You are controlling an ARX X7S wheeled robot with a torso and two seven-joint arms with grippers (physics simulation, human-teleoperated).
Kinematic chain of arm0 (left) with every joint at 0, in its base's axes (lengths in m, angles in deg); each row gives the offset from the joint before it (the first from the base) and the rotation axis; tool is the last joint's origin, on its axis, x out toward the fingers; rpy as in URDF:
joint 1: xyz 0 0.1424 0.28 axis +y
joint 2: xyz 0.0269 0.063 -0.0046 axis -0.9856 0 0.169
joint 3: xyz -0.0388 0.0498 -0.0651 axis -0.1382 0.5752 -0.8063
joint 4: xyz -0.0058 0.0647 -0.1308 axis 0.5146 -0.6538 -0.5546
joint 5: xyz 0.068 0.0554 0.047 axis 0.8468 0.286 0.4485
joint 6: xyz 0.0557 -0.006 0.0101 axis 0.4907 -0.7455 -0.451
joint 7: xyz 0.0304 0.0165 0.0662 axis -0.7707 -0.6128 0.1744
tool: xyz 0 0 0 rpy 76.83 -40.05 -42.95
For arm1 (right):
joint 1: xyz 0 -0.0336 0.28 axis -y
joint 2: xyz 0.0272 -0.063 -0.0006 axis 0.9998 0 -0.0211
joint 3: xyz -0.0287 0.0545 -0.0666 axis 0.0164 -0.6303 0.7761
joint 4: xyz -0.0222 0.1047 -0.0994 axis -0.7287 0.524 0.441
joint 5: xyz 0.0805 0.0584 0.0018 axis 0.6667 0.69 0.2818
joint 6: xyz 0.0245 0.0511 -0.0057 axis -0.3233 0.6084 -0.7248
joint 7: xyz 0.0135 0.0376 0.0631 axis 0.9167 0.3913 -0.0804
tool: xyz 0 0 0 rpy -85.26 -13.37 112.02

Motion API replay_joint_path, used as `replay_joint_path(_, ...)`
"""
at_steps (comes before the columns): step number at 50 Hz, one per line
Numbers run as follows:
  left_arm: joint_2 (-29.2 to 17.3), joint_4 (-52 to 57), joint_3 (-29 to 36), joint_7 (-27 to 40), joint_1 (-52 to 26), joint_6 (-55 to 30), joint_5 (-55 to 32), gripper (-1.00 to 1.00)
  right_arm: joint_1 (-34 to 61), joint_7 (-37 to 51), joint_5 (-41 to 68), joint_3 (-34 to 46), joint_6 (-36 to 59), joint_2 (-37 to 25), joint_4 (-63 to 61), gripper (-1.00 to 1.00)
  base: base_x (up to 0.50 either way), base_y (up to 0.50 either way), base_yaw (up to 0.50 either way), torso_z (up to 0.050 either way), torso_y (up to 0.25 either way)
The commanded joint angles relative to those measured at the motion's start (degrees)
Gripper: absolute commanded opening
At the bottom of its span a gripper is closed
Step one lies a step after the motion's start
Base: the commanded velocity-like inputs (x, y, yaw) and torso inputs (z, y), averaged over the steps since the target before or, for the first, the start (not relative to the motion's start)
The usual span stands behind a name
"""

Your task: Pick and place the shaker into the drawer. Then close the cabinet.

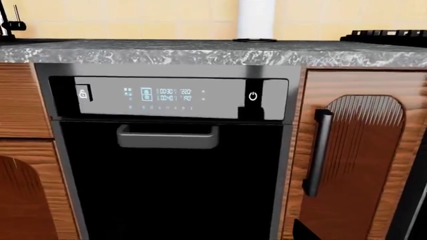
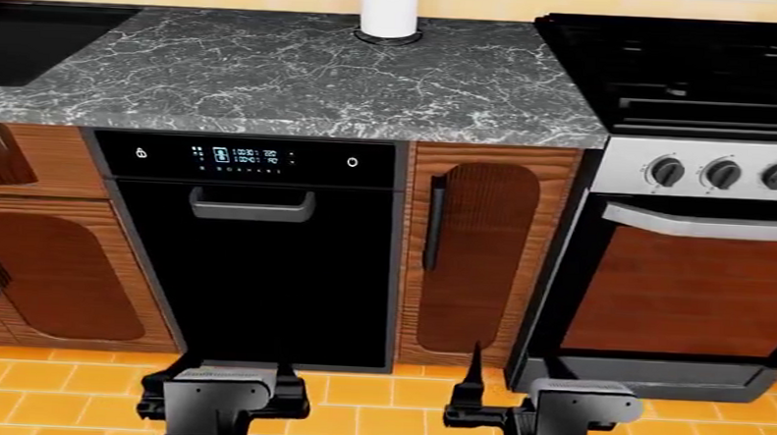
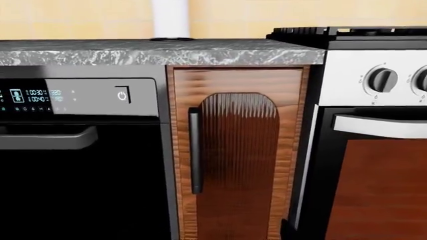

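A grey marbled countertop (image 2: pixel 303 76) ran beneath a yellow tiled wall (image 1: pixel 133 17), topping a black dishwasher (image 2: pixel 256 261) with a lit display, a narrow wooden door (image 2: pixel 485 256) bearing a black vertical handle, and a stove (image 2: pixel 691 191) beside it, above an orange tiled floor (image 2: pixel 368 403).

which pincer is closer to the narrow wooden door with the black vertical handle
Right. The right pincer sits low, just below the narrow wooden door. The left pincer is farther off, below the dishwasher.
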Motion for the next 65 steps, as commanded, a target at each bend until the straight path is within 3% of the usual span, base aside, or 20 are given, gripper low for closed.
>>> replay_joint_path(1, 0.4, -1.8, 0.7, 0.2, 0.5, 1.8, 2.1, 1.00, -0.2, -0.1, -0.7, 0.3, -0.2, 0.8, 1.0, 1.00, 0.00, 0.05, 0.00, 0.000, 0.000)
replay_joint_path(7, -0.9, 4.0, 1.2, 1.6, -0.9, -5.0, 0.1, 1.00, -0.5, 1.8, -1.1, -0.1, 0.8, -0.8, -3.1, 1.00, 0.00, 0.05, 0.00, 0.000, 0.000)
replay_joint_path(8, 7.9, 38.2, -22.3, -10.8, 4.6, -32.0, 12.8, 1.00, -17.8, -33.9, -29.7, -41.2, 32.9, 23.8, -38.6, 1.00, 0.00, 0.00, 0.00, 0.000, 0.000)
replay_joint_path(9, 20.4, 6.5, -27.1, -23.4, 4.6, -13.8, 23.0, 1.00, -13.4, -34.3, -31.7, -45.7, 16.4, 28.5, -8.1, 1.00, 0.00, 0.00, 0.00, 0.000, 0.000)
replay_joint_path(19, 18.0, 20.0, -25.2, -21.5, 3.5, -25.5, 21.3, 1.00, -12.3, -31.6, -31.9, -43.0, 26.4, 25.9, -19.7, 1.00, 0.00, 0.00, 0.00, 0.000, 0.000)
replay_joint_path(33, 15.6, 37.7, -23.8, -20.1, -3.8, -41.5, 21.8, 1.00, -6.5, -30.3, -33.1, -43.7, 42.8, 22.2, -38.3, 1.00, 0.00, 0.00, 0.00, 0.000, 0.000)
replay_joint_path(65, 12.1, 47.6, -23.7, -18.9, -18.0, -59.0, 20.9, 1.00, 10.2, -32.5, -31.8, -44.9, 66.9, 17.6, -54.0, 1.00, 0.00, 0.00, 0.00, 0.000, 0.000)
